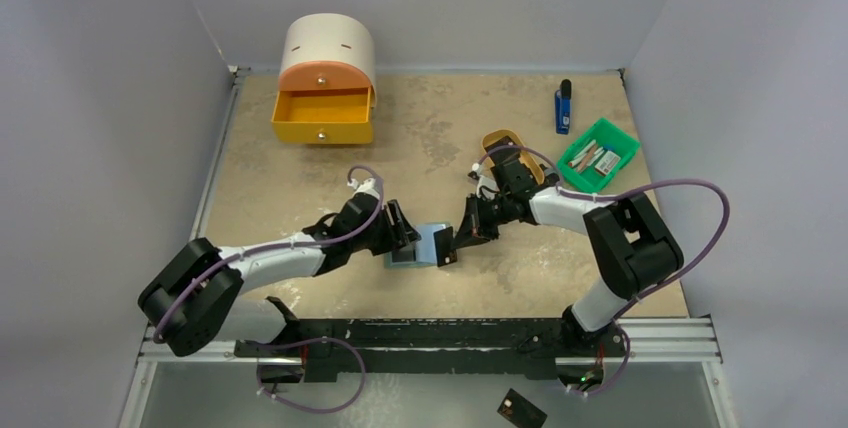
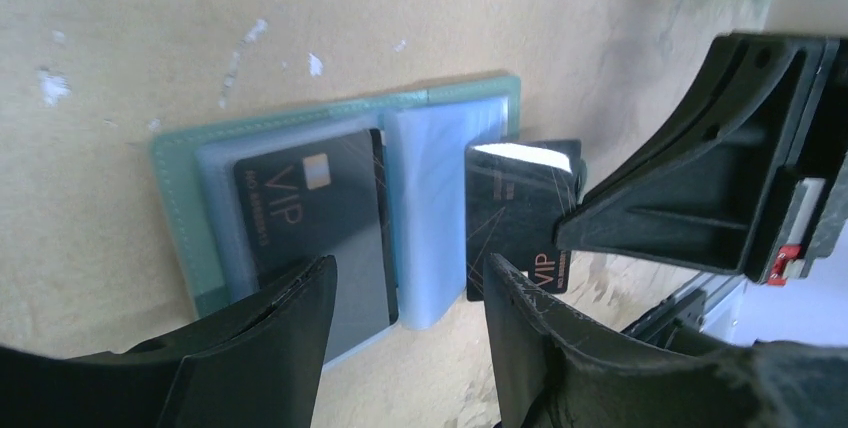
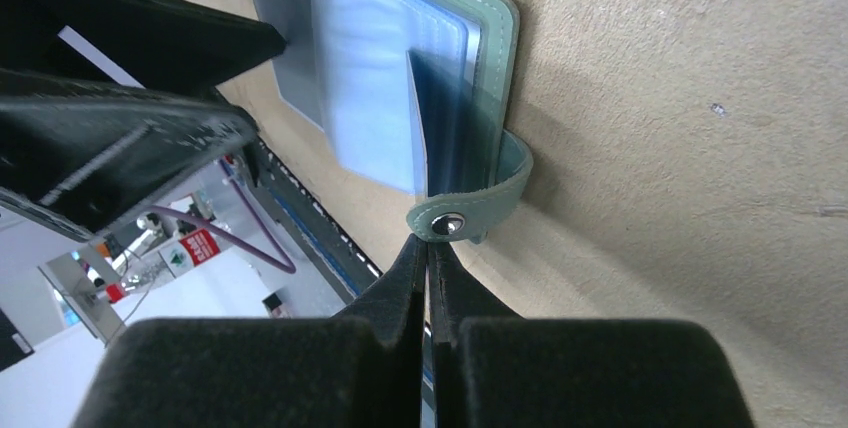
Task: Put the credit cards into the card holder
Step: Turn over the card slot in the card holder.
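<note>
The card holder [image 1: 412,248] lies open on the table between my two arms, grey-green with pale blue-grey pockets [image 2: 440,188]. One black credit card [image 2: 310,208] sits in its left pocket. My left gripper [image 2: 410,268] is open, its fingers [image 2: 270,348] hovering over the holder's near edge with nothing between them. My right gripper [image 3: 428,243] is shut on a second black credit card [image 2: 515,218], whose far end lies at the holder's right-hand pocket beside the snap tab [image 3: 455,220]. In the top view that gripper [image 1: 462,238] stands just right of the holder.
A white-and-orange drawer unit [image 1: 325,78] with an open yellow drawer stands at the back left. A blue stick [image 1: 563,108], a green bin [image 1: 598,155] and an orange-yellow oval tray [image 1: 505,143] are at the back right. Another black card [image 1: 522,408] lies below the table's front rail.
</note>
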Controlling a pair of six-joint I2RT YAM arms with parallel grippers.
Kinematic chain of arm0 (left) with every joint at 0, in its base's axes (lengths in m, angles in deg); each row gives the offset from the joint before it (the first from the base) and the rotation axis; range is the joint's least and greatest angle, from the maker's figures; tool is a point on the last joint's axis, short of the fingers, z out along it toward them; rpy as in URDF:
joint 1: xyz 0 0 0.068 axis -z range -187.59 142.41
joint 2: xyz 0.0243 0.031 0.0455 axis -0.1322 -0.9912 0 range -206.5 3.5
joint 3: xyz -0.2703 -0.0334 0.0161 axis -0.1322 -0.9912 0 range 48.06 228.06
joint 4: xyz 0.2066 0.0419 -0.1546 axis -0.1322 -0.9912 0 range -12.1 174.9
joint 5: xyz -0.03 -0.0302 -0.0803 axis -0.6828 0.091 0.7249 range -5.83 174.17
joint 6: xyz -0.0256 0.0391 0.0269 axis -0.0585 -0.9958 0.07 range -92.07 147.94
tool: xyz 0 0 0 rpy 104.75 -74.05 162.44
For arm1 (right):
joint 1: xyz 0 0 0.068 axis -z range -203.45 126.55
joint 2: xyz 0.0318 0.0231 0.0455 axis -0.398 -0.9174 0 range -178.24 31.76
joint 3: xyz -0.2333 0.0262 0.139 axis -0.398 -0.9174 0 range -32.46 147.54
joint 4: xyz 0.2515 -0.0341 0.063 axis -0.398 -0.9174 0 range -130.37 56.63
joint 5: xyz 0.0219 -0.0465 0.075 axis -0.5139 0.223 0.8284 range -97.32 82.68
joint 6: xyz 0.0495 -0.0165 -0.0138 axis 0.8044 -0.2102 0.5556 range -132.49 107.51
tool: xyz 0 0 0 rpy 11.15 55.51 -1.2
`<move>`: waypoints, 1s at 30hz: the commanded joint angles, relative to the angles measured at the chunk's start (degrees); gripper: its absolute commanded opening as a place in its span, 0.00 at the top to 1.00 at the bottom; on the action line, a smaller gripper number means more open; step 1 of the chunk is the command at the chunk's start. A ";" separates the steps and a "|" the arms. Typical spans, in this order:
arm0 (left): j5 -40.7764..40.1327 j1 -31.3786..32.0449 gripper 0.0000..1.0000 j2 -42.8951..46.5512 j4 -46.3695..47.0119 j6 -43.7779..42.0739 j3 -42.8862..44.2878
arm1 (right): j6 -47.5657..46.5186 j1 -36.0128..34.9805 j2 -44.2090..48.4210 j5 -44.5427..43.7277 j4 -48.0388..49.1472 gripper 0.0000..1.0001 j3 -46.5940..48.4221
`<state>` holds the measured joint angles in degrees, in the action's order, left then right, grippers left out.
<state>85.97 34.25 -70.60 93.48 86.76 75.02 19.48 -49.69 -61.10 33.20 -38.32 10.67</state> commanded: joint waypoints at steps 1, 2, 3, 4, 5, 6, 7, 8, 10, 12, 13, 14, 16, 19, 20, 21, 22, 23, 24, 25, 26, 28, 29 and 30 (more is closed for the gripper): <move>-1.55 2.76 0.45 -1.69 -2.31 -3.14 4.49 | 0.63 -0.04 -0.71 2.03 1.63 1.00 1.56; -1.62 3.34 0.45 -1.83 -2.75 -3.45 4.88 | 0.63 -0.06 -0.86 2.03 1.68 1.00 1.60; -1.63 3.89 0.45 -1.83 -3.12 -3.76 5.23 | 0.68 -0.04 -0.98 2.03 1.76 1.00 1.54; -3.11 4.35 0.45 -1.90 -3.51 -3.97 5.61 | 0.71 -0.08 -1.08 2.08 1.93 1.00 1.47; -3.80 4.75 0.45 -2.17 -4.24 -4.43 6.07 | 0.73 -0.09 -1.16 2.16 2.08 1.00 1.43; -4.42 5.07 0.45 -2.60 -5.02 -4.78 6.60 | 0.80 -0.13 -1.22 2.18 2.26 1.00 1.35; -4.89 5.23 0.46 -3.15 -5.77 -5.17 7.14 | 0.86 -0.19 -1.27 2.27 2.42 1.00 1.27; -5.23 5.38 0.47 -3.85 -6.49 -5.53 7.73 | 0.99 -0.15 -1.23 2.33 2.61 1.00 1.25; -5.58 5.67 0.51 -5.31 -7.27 -5.97 8.79 | 1.17 -0.29 -1.06 2.39 2.68 1.00 1.33; -5.79 5.79 0.59 -6.73 -8.04 -6.32 9.55 | 1.21 -0.30 -0.72 2.38 2.56 1.00 1.43; -5.97 5.87 0.62 -7.34 -8.40 -6.38 9.94 | 1.17 -0.40 -0.52 2.38 2.38 1.00 1.49; -6.27 5.88 0.66 -7.83 -8.48 -6.43 10.32 | 1.16 -0.43 -0.34 2.31 2.26 1.00 1.51; -6.79 5.96 0.71 -8.43 -10.30 -6.50 10.75 | 1.00 -0.47 -0.05 2.23 2.06 1.00 1.47; -7.43 6.03 0.72 -8.89 -10.85 -6.66 11.32 | 1.06 -0.39 0.29 2.20 2.09 1.00 1.26; -7.73 6.10 0.71 -9.30 -11.31 -6.75 11.59 | 1.08 -0.44 0.30 2.27 2.18 1.00 1.20; -8.04 6.10 0.71 -9.63 -11.90 -6.92 11.88 | 1.08 -0.44 0.26 2.29 2.22 1.00 1.17; -8.28 6.13 0.72 -9.91 -12.30 -7.12 12.15 | 1.00 -0.47 0.23 2.31 2.23 1.00 1.16; -8.36 6.09 0.75 -10.24 -12.43 -7.20 12.38 | 1.04 -0.45 0.22 2.29 2.29 1.00 1.16; -8.36 6.06 0.79 -10.57 -12.50 -7.41 12.49 | 1.02 -0.44 0.29 2.35 2.23 1.00 1.23; -8.32 6.10 0.84 -10.93 -12.65 -7.57 12.63 | 1.00 -0.42 0.35 2.33 2.28 1.00 1.25; -8.29 6.15 0.88 -11.19 -12.66 -7.58 12.73 | 1.07 -0.41 0.54 2.37 2.09 1.00 1.32; -8.24 6.15 0.94 -11.76 -12.66 -7.61 12.78 | 0.98 -0.41 0.85 2.37 1.97 1.00 1.42; -8.24 6.15 0.98 -11.88 -12.56 -7.61 12.77 | 0.98 -0.39 1.03 2.36 1.84 1.00 1.43; -8.32 6.14 1.00 -12.02 -12.60 -7.59 12.76 | 0.93 -0.46 1.20 2.38 1.65 1.00 1.43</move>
<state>79.13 40.13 -81.75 82.07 80.58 86.32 20.13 -49.80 -61.95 34.38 -36.68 10.67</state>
